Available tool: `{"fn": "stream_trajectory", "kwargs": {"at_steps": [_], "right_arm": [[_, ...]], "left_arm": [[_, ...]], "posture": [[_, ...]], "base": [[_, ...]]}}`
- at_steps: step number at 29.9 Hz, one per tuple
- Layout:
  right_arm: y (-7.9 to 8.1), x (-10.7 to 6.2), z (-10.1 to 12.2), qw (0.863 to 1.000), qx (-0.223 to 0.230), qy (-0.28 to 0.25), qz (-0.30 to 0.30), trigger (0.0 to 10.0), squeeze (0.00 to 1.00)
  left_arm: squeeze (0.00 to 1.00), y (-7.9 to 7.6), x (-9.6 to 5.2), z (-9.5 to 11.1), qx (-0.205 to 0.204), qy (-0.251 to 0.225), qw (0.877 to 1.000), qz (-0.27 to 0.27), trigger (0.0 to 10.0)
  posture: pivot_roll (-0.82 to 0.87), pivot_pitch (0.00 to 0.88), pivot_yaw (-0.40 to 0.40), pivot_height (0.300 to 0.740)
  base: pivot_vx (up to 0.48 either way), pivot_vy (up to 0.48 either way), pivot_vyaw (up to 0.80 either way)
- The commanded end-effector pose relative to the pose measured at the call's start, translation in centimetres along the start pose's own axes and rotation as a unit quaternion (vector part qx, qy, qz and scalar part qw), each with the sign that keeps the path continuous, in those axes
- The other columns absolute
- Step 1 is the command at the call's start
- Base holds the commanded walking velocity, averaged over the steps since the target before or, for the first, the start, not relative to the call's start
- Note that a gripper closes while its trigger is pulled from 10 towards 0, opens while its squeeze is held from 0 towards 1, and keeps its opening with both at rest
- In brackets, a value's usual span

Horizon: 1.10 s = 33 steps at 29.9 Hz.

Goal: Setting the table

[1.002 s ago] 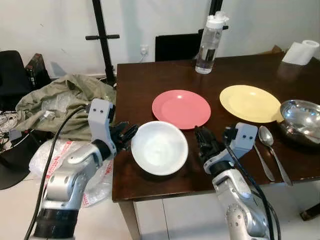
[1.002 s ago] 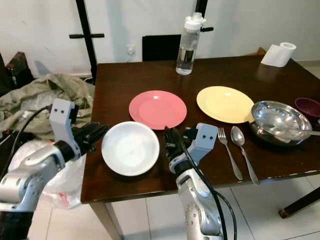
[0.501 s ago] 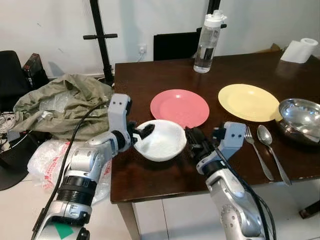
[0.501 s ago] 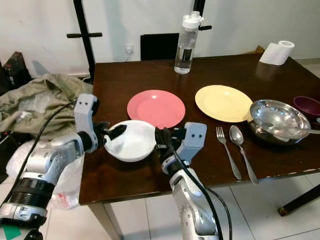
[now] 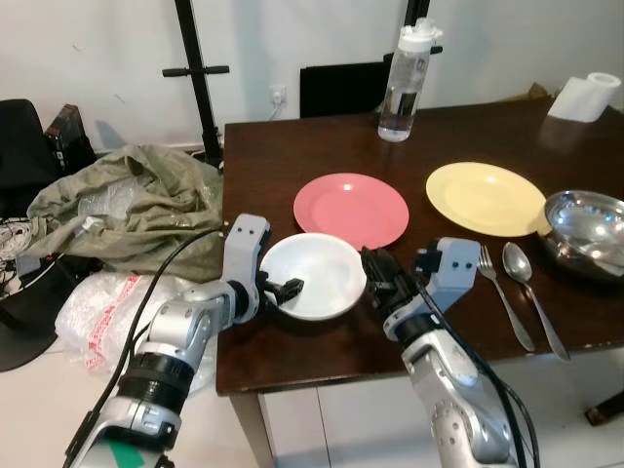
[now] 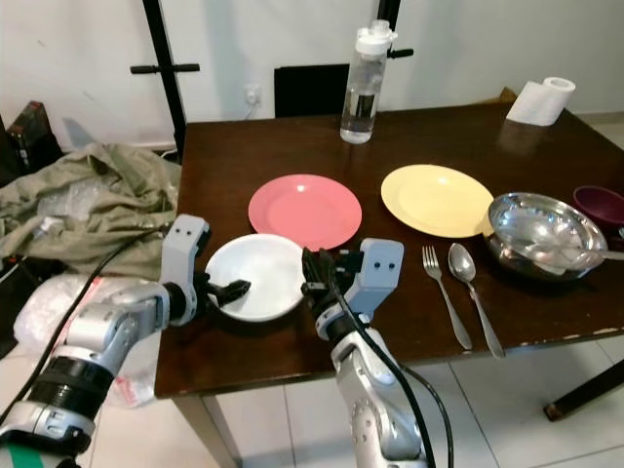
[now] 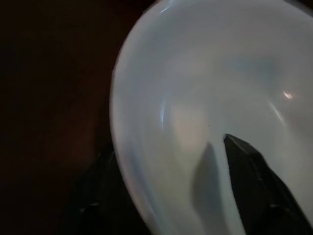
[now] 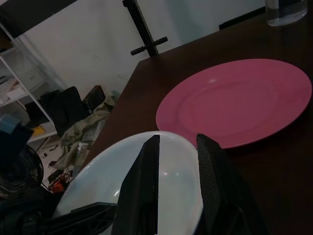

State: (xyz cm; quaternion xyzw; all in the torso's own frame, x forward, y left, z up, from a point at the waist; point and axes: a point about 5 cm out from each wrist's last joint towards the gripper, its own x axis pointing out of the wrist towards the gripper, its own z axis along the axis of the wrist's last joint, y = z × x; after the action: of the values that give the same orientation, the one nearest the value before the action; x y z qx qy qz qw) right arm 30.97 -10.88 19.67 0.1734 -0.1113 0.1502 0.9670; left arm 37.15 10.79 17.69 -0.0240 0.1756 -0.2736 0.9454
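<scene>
A white bowl (image 5: 314,273) sits near the front left corner of the dark wooden table (image 5: 292,156). My left gripper (image 5: 288,290) is open around its near left rim. In the left wrist view one finger (image 7: 249,191) lies inside the bowl (image 7: 205,88) and the other lies under it. My right gripper (image 5: 373,268) rests at the bowl's right rim, fingers (image 8: 142,191) a narrow gap apart with the rim between them. Just behind the bowl lies a pink plate (image 5: 351,210), and a yellow plate (image 5: 486,198) lies to its right. A fork (image 5: 502,297) and spoon (image 5: 526,283) rest right of my right arm.
A steel bowl (image 5: 590,229) and a purple bowl (image 6: 603,207) stand at the right edge. At the back are a water bottle (image 5: 402,73), a paper roll (image 5: 588,97) and a black chair (image 5: 341,90). Left of the table lie heaped clothes (image 5: 127,205), a plastic bag (image 5: 97,312) and a black stand (image 5: 195,68).
My left gripper came down over the bowl's left rim, still open, and the bowl is now tipped and slightly to the right. My right gripper moved up against the bowl's right rim.
</scene>
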Motion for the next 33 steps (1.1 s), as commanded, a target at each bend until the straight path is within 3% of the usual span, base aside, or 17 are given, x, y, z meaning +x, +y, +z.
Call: {"fn": "stream_trajectory", "kwargs": {"at_steps": [1, 13, 22, 25, 28, 29, 30, 31, 33], "right_arm": [[0.1, -0.2, -0.4, 1.000, 0.002, 0.006, -0.002, 10.0, 0.00], [0.2, -0.1, -0.4, 1.000, -0.003, 0.008, 0.004, 10.0, 0.00], [0.7, -0.1, -0.5, 0.999, -0.011, 0.013, 0.027, 10.0, 0.00], [1.0, -0.2, -0.5, 0.999, -0.011, 0.016, 0.039, 10.0, 0.00], [1.4, -0.4, -0.7, 0.998, -0.009, 0.023, 0.062, 10.0, 0.00], [1.4, -0.4, -0.7, 0.998, -0.009, 0.023, 0.062, 10.0, 0.00], [1.6, -0.6, -0.6, 0.997, -0.008, 0.022, 0.074, 10.0, 0.00], [1.6, -0.6, -0.6, 0.997, -0.008, 0.022, 0.074, 10.0, 0.00], [1.8, -0.7, -0.3, 0.996, -0.005, 0.016, 0.087, 10.0, 0.00]], "left_arm": [[0.00, 0.2, 0.1, -1.3, -0.003, 0.021, 1.000, 0.005, 0.0], [0.00, -0.1, 0.1, -1.3, -0.022, 0.012, 1.000, -0.001, 0.0], [0.00, 0.0, -0.1, -0.8, -0.005, -0.009, 1.000, 0.010, 0.0], [0.00, 0.0, -0.4, -0.3, 0.013, -0.035, 0.999, 0.015, 0.0], [0.00, 0.0, -1.1, 1.7, 0.038, -0.117, 0.992, 0.033, 0.0], [0.00, 0.0, -1.1, 1.7, 0.038, -0.117, 0.992, 0.033, 0.0], [0.00, -0.2, -2.0, 3.3, 0.083, -0.180, 0.979, 0.048, 10.0], [0.00, -0.2, -2.0, 3.3, 0.083, -0.180, 0.979, 0.048, 10.0], [0.00, -0.5, -2.9, 4.6, 0.105, -0.229, 0.966, 0.054, 10.0]], "posture": [[0.08, 0.178, 0.136, 0.740], [0.07, 0.163, 0.131, 0.740], [0.07, 0.156, 0.129, 0.740], [0.07, 0.151, 0.127, 0.740], [0.07, 0.148, 0.127, 0.740], [0.07, 0.148, 0.127, 0.740], [0.07, 0.146, 0.126, 0.740], [0.07, 0.146, 0.126, 0.740], [0.07, 0.145, 0.126, 0.740]], "base": [[0.000, 0.000, 0.00], [0.000, 0.000, 0.00], [0.000, 0.000, 0.00], [0.000, 0.000, 0.00], [0.000, 0.000, 0.00], [0.000, 0.000, 0.00], [0.000, 0.000, 0.00], [0.000, 0.000, 0.00], [0.000, 0.000, 0.00]]}}
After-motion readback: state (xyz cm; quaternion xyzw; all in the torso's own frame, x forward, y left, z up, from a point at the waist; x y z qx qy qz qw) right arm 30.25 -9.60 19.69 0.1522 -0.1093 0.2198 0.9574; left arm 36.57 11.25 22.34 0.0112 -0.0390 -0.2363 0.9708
